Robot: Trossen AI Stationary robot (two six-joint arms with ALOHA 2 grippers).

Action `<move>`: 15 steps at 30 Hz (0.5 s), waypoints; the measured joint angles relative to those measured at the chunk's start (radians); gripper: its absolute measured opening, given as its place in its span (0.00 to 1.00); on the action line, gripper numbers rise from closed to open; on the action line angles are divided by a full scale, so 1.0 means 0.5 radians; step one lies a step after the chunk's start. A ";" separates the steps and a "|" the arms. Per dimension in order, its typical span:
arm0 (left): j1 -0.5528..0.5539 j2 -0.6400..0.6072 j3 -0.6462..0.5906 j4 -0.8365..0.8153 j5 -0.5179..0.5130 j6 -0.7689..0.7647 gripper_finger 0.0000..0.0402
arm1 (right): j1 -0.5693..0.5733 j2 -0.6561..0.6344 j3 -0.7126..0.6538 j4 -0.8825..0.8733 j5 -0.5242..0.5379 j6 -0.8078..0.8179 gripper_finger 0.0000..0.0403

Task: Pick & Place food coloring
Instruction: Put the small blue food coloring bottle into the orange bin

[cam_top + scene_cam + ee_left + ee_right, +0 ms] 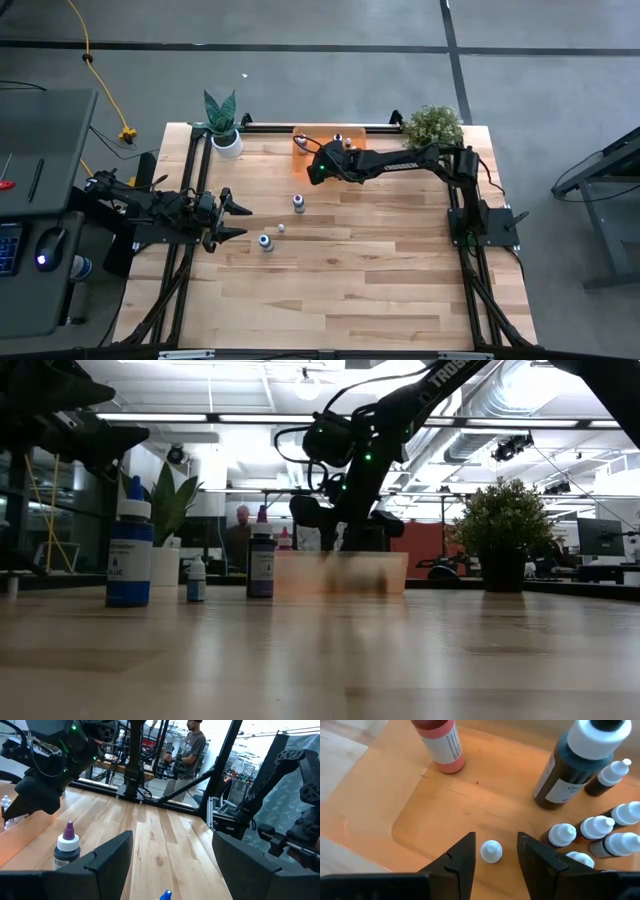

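left gripper [236,220] spread wide, left of the orange tray [300,143] | three bottles [298,203] on bare wood between it and tray | potted plant [224,125] left of tray | right gripper [495,851] over tray, fingers apart around a white-capped dropper [491,851], not pinching; more bottles beside

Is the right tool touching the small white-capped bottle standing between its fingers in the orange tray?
Apart. The right wrist view shows tray floor on both sides between the bottle and the right tool.

Bright overhead lights; low view backlit, foreground blurred.
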State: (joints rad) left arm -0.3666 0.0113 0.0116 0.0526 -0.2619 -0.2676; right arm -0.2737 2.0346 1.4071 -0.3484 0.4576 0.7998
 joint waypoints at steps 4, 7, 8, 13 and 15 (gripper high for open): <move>0.000 0.000 0.000 0.000 0.000 0.000 0.68 | 0.000 -0.040 0.000 0.003 0.028 -0.078 0.33; 0.000 0.000 0.000 0.000 0.000 0.000 0.68 | 0.000 -0.113 0.000 0.005 0.063 -0.129 0.33; 0.000 0.000 0.000 0.000 0.000 0.000 0.68 | 0.000 -0.134 0.000 0.014 0.065 -0.166 0.33; 0.000 0.001 0.000 0.000 0.000 0.000 0.68 | 0.028 -0.291 0.000 0.207 -0.068 -0.493 0.33; 0.000 0.000 0.000 0.000 0.001 0.000 0.68 | 0.044 -0.356 0.001 0.366 -0.242 -0.690 0.33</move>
State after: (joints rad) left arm -0.3667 0.0113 0.0116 0.0528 -0.2615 -0.2676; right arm -0.2517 1.8566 1.4074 -0.1655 0.3363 0.4550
